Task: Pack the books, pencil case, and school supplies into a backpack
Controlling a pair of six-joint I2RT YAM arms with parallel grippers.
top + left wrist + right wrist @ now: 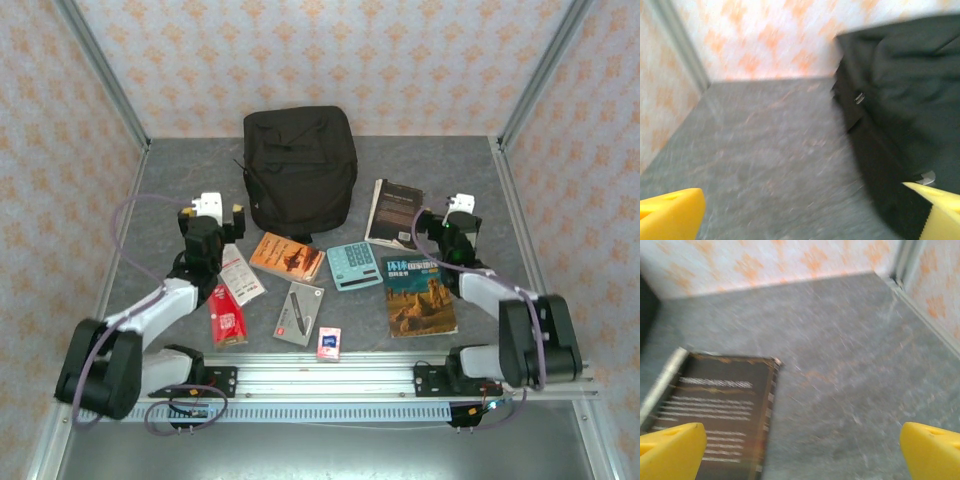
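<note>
yellow fingertips of the left gripper stand wide apart, holding nothing. black backpack lies immediately right of it and slightly ahead, long axis running roughly away from the arms; left arm is the nearer one. black book lies just left of the right gripper, likewise wide and empty. white text on its cover is too blurred to read.

Lit evenly from above in the top view; sharp, with soft short shadows on the counter. Blurred by motion in the left wrist view, backpack dark, folds barely resolved. Smeared likewise in the right wrist view, book text illegible. Out of focus at the yellow jaws, lower corners.
</note>
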